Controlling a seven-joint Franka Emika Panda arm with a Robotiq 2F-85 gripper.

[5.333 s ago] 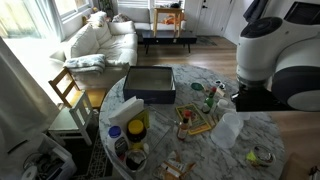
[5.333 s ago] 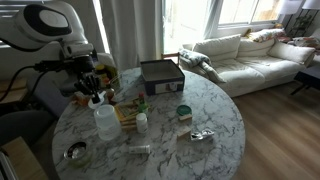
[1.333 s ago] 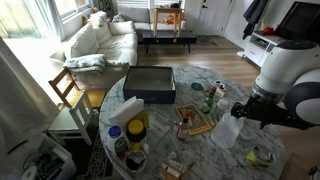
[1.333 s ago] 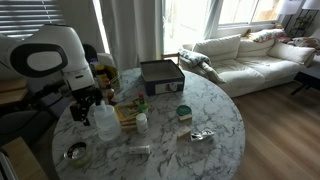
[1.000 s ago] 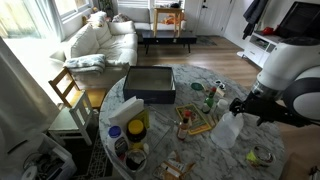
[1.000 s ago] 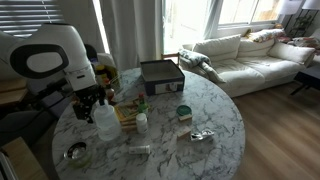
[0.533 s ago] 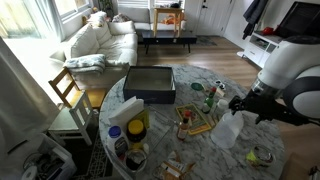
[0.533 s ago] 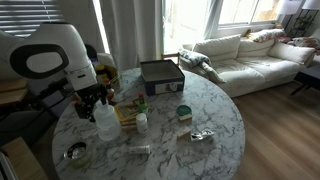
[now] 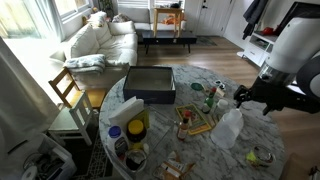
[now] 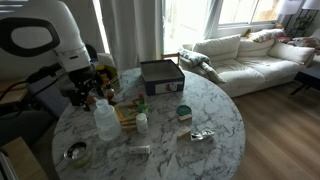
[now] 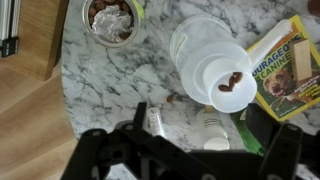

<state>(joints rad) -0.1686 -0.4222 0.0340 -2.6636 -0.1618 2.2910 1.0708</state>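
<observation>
The clear plastic jug point(image 11: 208, 60) stands upright on the marble bench point(image 10: 205, 100), close to its edge. From above, its white top shows a few brown almonds. In both exterior views it is a pale, see-through shape point(image 9: 228, 128) point(image 10: 105, 122) among the clutter. The claw point(image 11: 205, 140) hangs above the bench just beside the jug and does not touch it. Its dark fingers point(image 11: 140, 118) are spread wide and grip nothing; in the exterior views it point(image 9: 243, 97) point(image 10: 86, 98) sits higher than the jug's top. Under the spread fingers in the wrist view lie a small white bottle point(image 11: 212, 132) and a green bottle point(image 11: 250, 135). A yellow printed book point(image 11: 285, 65) lies just beside the jug, and a foil dish point(image 11: 108, 18) with brownish contents sits near it on the other side. Farther across the bench rests a dark box point(image 9: 150, 83), and beyond the bench stands a pale sofa point(image 10: 250, 50).
</observation>
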